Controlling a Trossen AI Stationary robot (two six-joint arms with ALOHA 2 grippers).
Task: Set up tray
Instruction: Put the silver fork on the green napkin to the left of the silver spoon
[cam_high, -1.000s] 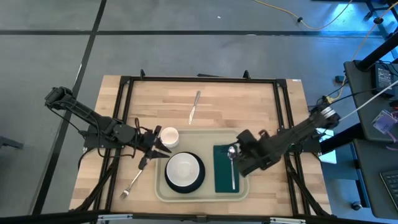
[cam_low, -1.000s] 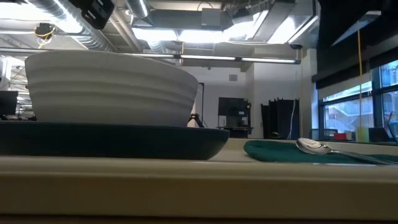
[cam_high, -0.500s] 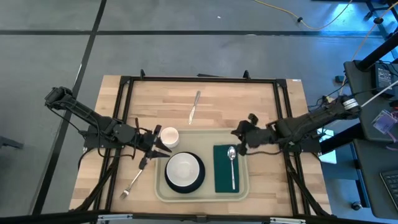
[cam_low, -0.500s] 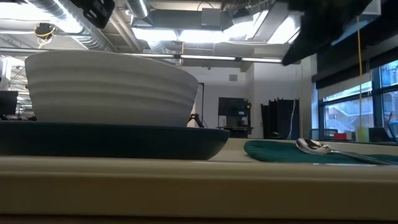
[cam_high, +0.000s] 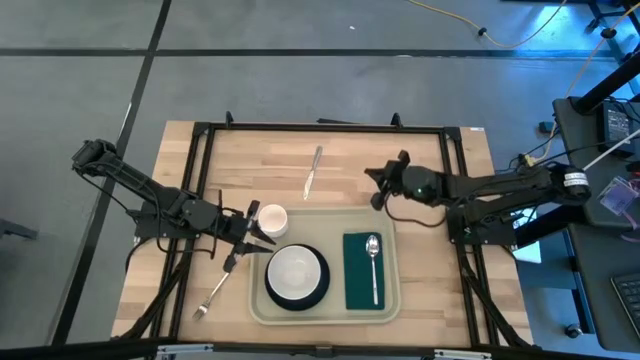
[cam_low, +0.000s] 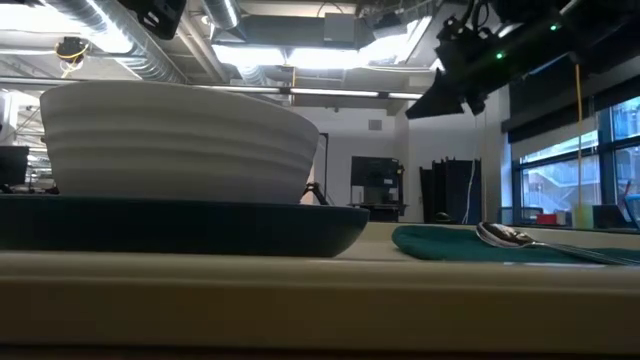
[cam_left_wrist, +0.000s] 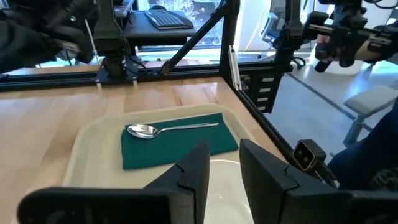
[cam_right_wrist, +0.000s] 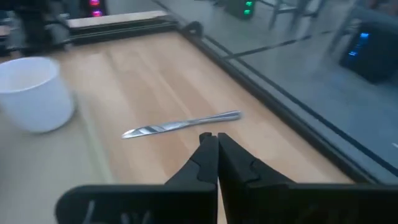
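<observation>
The beige tray (cam_high: 258, 300) lies at the table's near edge. On it a white bowl (cam_high: 297, 272) sits in a dark plate (cam_low: 180, 228), with a spoon (cam_high: 373, 262) lying on the green napkin (cam_high: 356, 285) to their right. A white cup (cam_high: 272, 218) stands at the tray's far left corner. A knife (cam_high: 313, 170) lies on the wood beyond the tray, and a fork (cam_high: 213, 293) lies left of it. My left gripper (cam_high: 258, 232) hovers open by the cup, at the tray's left rim. My right gripper (cam_high: 378, 185) is shut and raised, to the right of the knife (cam_right_wrist: 183, 124).
A black metal frame (cam_high: 320, 127) runs along the table's far and side edges. Bare wood (cam_high: 400, 160) stretches between the knife and the right frame rail. My right arm (cam_high: 480, 190) reaches in over the right rail.
My right gripper has pulled away from the spoon on the napkin and swung toward the table's far edge, ending to the right of the knife. The spoon stays lying on the napkin.
</observation>
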